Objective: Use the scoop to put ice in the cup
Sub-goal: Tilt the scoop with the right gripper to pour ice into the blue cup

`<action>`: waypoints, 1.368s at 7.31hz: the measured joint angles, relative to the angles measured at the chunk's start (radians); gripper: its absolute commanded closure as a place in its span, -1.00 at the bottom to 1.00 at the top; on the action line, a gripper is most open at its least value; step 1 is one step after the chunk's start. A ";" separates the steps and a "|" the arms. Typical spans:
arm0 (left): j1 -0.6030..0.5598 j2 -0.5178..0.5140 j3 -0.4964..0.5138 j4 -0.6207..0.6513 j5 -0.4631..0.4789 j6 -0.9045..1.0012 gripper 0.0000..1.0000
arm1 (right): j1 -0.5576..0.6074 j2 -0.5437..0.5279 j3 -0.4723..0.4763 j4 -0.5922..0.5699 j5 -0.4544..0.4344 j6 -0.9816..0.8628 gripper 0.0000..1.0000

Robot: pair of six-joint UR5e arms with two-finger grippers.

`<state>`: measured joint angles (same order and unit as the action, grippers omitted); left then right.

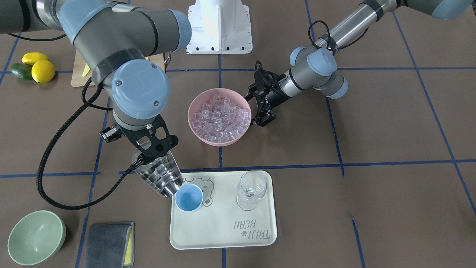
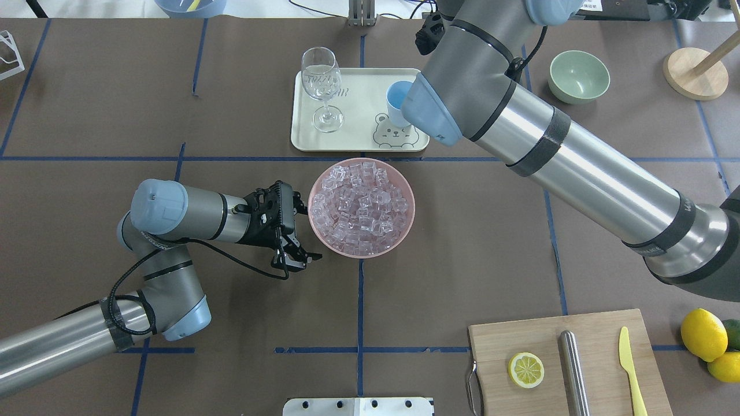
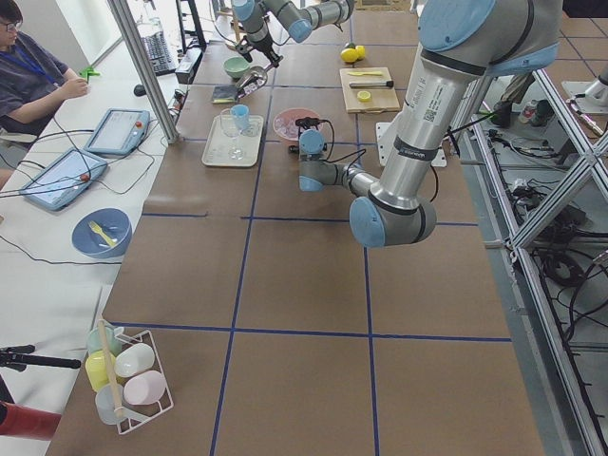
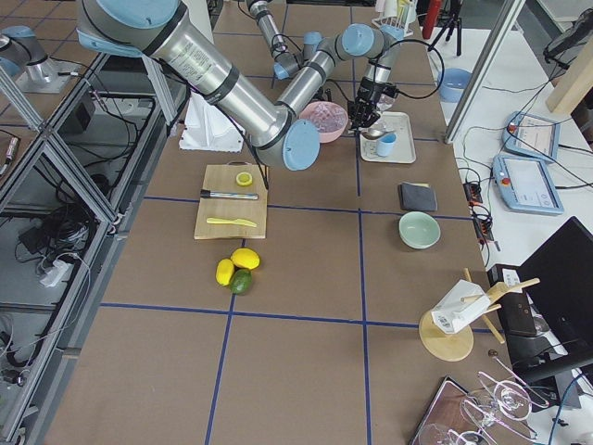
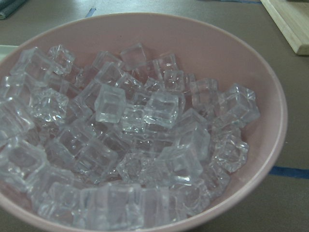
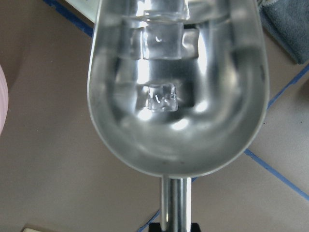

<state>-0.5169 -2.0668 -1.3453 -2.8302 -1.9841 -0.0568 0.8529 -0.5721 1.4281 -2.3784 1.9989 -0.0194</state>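
The right end effector [image 6: 176, 226] is closed on the thin handle of the scoop [image 1: 160, 178]. It holds the scoop above the worktop [image 1: 372, 149], at the corner of the cream tray [image 1: 223, 230]. Several cubes of ice [image 6: 161, 96] lie in the trough, most of them toward its mouth end. The scoop's lip reaches the rim of the light-blue cup [image 1: 189, 197]; whether the two touch cannot be told. The cup stands upright by the bear drawing, close to the tray's corner and edge.

A clear wine glass [image 1: 252, 190] stands on the same tray, apart from the cup, with bare tray between them. A narrow strip of bare worktop separates the tray from the pink bowl [image 2: 317, 231], which is heaped with more cubes.

The left end effector [image 2: 302, 231] is spread wide and holds nothing. It sits just beside the bowl's rim on the robot's left.

A pale green bowl [image 1: 36, 237] and a folded grey cloth [image 1: 108, 243] lie near the tray on the scoop's side. The worktop past the wine glass lies bare.
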 measured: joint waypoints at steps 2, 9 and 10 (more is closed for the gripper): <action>0.000 0.000 0.000 0.000 0.000 0.000 -1.00 | -0.001 0.028 -0.012 -0.045 -0.007 -0.039 1.00; 0.000 0.002 0.000 0.000 0.000 0.000 -1.00 | -0.002 0.077 -0.089 -0.081 -0.042 -0.110 1.00; 0.000 0.002 -0.001 0.000 -0.001 0.000 -1.00 | -0.002 0.088 -0.107 -0.084 -0.048 -0.125 1.00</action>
<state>-0.5169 -2.0650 -1.3462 -2.8302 -1.9848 -0.0568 0.8513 -0.4841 1.3209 -2.4619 1.9513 -0.1441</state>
